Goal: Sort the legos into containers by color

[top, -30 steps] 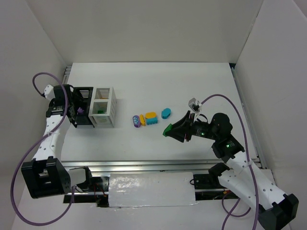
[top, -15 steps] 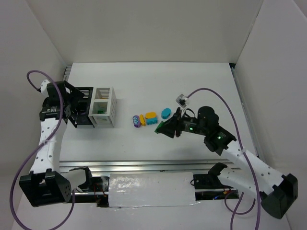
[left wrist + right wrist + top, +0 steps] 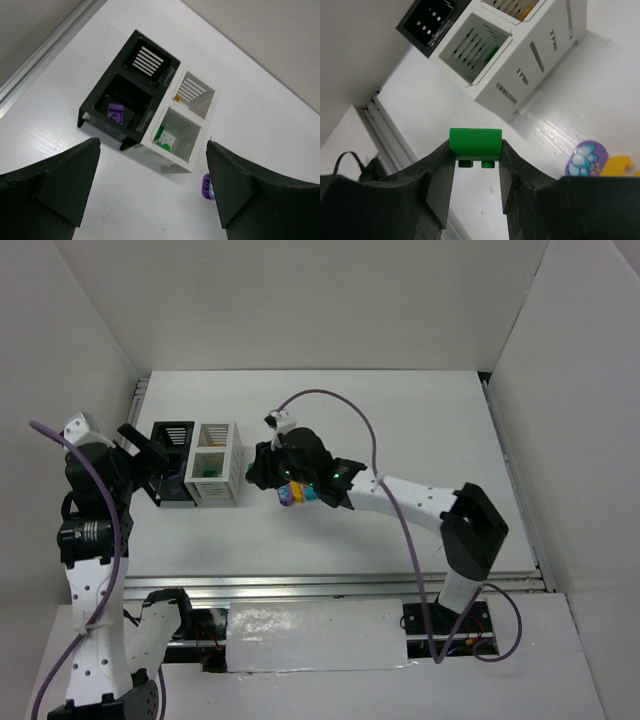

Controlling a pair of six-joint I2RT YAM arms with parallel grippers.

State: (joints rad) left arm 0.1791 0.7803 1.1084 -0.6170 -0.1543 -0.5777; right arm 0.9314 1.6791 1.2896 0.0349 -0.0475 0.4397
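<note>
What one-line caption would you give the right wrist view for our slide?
Right gripper holds a small green plastic brick near the white slatted box.

Loose legos (image 3: 286, 497) right of containers (image 3: 218, 490)

White arm links (image 3: 92, 585), black joints (image 3: 300, 455) — small green lights (image 3: 290, 475), looping purple cables (image 3: 320, 392), black wedge-shaped tool fingers (image 3: 55, 185).

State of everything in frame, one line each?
Left end effector: open, empty.
Right end effector: shut on green lego.
Black box: near compartment holds purple lego.
White box: near compartment holds green brick, far one yellow-orange brick.
Loose legos: unsorted, outside boxes.
</note>
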